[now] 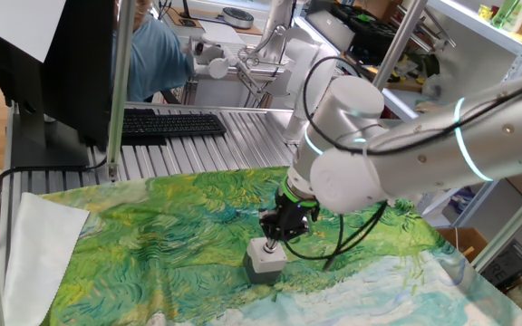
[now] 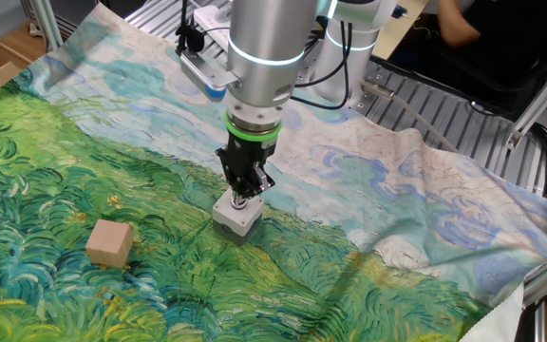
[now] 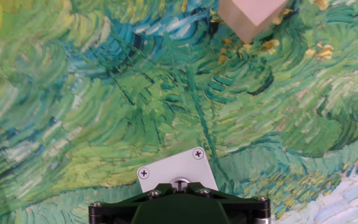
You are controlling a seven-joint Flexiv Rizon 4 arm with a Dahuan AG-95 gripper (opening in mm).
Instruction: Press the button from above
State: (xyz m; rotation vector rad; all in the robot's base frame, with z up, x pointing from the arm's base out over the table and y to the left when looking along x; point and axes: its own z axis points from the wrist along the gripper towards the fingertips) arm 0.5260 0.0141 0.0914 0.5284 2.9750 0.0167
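The small grey square box [image 1: 265,258] sits on the painted green cloth; it also shows in the other fixed view [image 2: 236,217] and in the hand view [image 3: 173,169]. My gripper [image 1: 270,238] points straight down onto the box's top, and shows in the other fixed view [image 2: 243,198] and in the hand view [image 3: 179,186]. Its fingertips are together and rest on the button. Only a sliver of the red button [image 3: 179,183] with its metal ring shows between the finger bases. The fixed views hide the button under the fingertips.
A tan wooden block [image 2: 109,242] lies on the cloth to one side of the box and shows at the top of the hand view [image 3: 250,15]. A keyboard [image 1: 170,124] and a monitor stand behind the cloth. A person [image 1: 157,54] sits at the back.
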